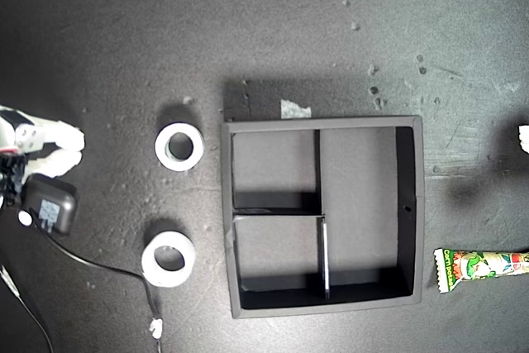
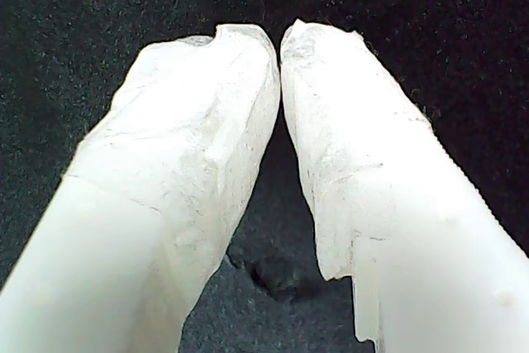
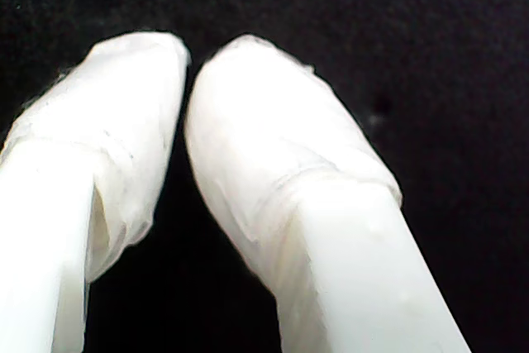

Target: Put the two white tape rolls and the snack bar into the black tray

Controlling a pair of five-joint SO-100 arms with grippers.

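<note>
The black tray [image 1: 324, 308] sits mid-table in the exterior view, its compartments holding nothing. Two white tape rolls lie flat on the mat toward the exterior view's left of it, one farther back [image 1: 179, 146] and one nearer the front [image 1: 168, 259]. The snack bar [image 1: 483, 267] lies at the exterior view's right edge, partly cut off. My first gripper [image 2: 279, 39] is shut with nothing in it, over bare black mat. My second gripper [image 3: 186, 59] is also shut and holds nothing. An arm's white tip [image 1: 45, 140] shows at the exterior view's left edge, another white tip [image 1: 524, 136] at its right edge. Which arm is which cannot be told.
A black box [image 1: 50, 206] with a cable [image 1: 107, 266] shows at the exterior view's left, the cable passing beside the nearer roll to a white plug [image 1: 154, 328]. A scrap of white tape [image 1: 295, 109] is stuck behind the tray.
</note>
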